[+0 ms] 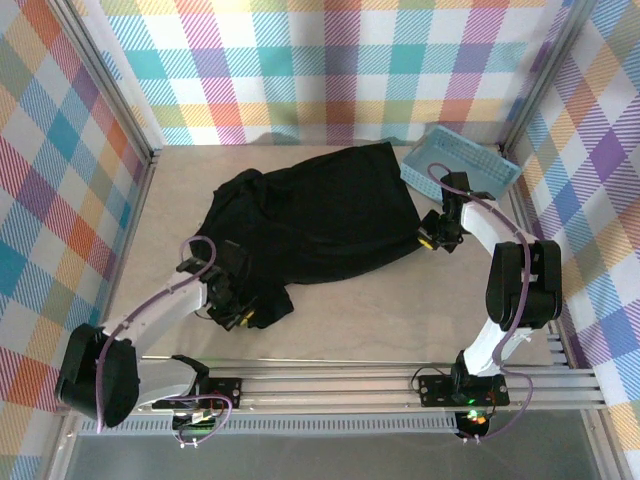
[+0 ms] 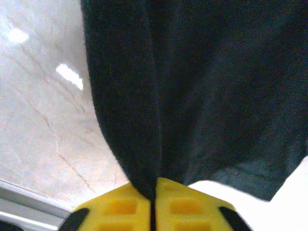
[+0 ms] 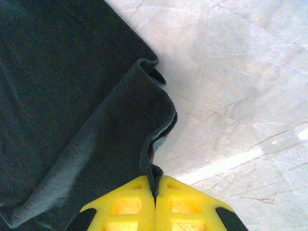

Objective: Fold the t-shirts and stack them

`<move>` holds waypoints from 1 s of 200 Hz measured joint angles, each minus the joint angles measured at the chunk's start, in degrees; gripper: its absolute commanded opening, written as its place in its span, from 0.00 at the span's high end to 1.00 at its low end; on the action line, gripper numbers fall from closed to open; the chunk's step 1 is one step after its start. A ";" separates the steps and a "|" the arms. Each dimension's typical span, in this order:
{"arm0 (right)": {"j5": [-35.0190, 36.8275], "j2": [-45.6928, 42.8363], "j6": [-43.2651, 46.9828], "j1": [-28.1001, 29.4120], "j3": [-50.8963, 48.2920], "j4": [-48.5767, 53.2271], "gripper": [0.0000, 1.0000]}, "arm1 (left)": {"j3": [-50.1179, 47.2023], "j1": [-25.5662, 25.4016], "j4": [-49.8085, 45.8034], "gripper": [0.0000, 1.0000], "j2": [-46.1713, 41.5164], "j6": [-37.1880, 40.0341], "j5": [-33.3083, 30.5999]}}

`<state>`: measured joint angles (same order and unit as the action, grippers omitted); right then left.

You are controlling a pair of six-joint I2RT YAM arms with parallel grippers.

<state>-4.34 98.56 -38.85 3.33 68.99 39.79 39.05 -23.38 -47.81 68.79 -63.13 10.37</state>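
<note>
We look down on a pale, faintly veined surface [image 1: 380,320] boxed in by walls [image 1: 330,60] of bright plaid. Nearest to us, an aluminium rail [image 1: 330,385] runs along the front edge and carries both arm bases. Just beyond it on the left, the left claw [image 1: 238,315] sits low at the near-left corner of the black t-shirt [image 1: 320,225]. From its wrist camera we see the yellow fingers [image 2: 120,211] pressed together with a fold of dark cloth pinched between them. That cloth rises in front of the lens and hides much of what lies past it. Farther in, on the right, the right claw [image 1: 432,238] meets the shirt's right edge. Its fingers are likewise closed, nipping a curled bit of hem, with bare surface beside it. The t-shirt lies rumpled across the middle of the surface, bunched at its left end and flatter toward the right. In the far right corner rests a light blue mesh basket [image 1: 485,160], just beside the shirt's far corner; the right arm and its cable cross in front of it.
</note>
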 measured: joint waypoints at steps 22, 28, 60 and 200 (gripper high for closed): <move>0.70 0.42 0.68 -0.39 0.00 0.31 1.00 | 1.99 1.01 -1.33 0.44 4.44 2.75 3.63; 0.74 0.70 0.76 -0.57 0.00 0.35 1.00 | 4.57 1.55 -2.93 0.44 6.54 4.46 3.43; 0.59 2.60 1.46 -1.84 0.35 0.72 1.00 | 14.49 10.60 -4.98 0.47 6.86 10.16 -3.78; -2.40 5.25 2.29 -1.88 2.05 1.42 1.00 | 9.77 25.46 9.38 0.56 17.81 26.05 -10.78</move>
<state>-6.74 103.81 -36.56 1.45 71.05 41.21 48.82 2.09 -38.44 86.61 -37.08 -0.40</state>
